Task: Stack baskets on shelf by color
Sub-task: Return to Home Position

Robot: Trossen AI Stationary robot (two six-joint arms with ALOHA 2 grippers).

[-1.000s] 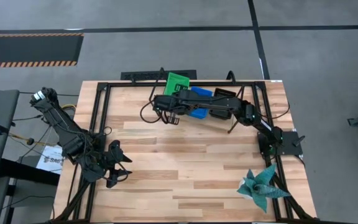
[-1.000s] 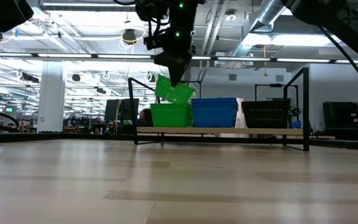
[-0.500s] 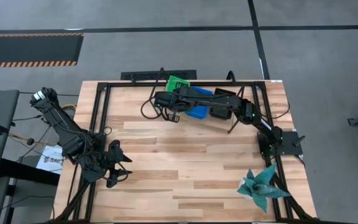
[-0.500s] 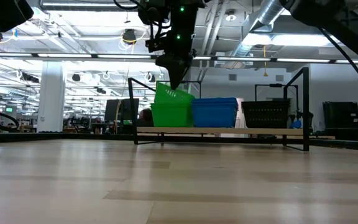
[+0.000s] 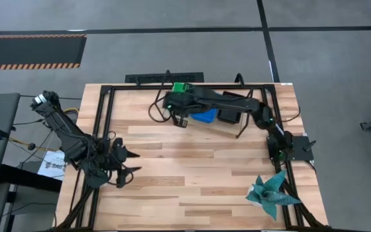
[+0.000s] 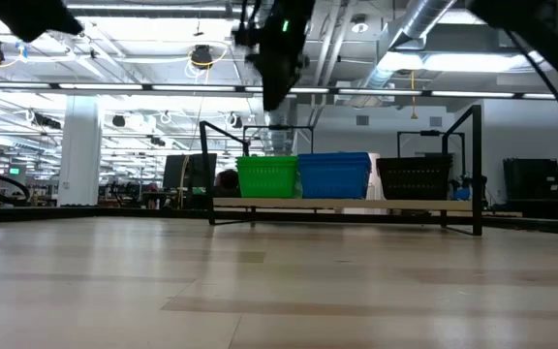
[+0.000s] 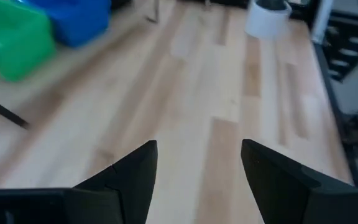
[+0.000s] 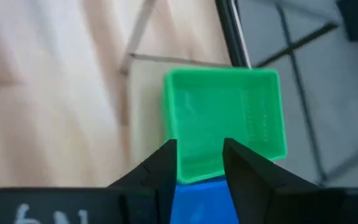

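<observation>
Stacking's judged done: green baskets seated at 9 o'clock end of shelf, 12 o'clock on table | right gripper hung just above, narrowly parted, empty | left gripper lifting and turning at 8 o'clock, about half open | stack could be clipped if gripper's pulled away low

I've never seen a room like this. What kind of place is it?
Probably a robot lab in an industrial hall: bare ceiling ducts, floor hazard stripes, two arms at a table.
</observation>
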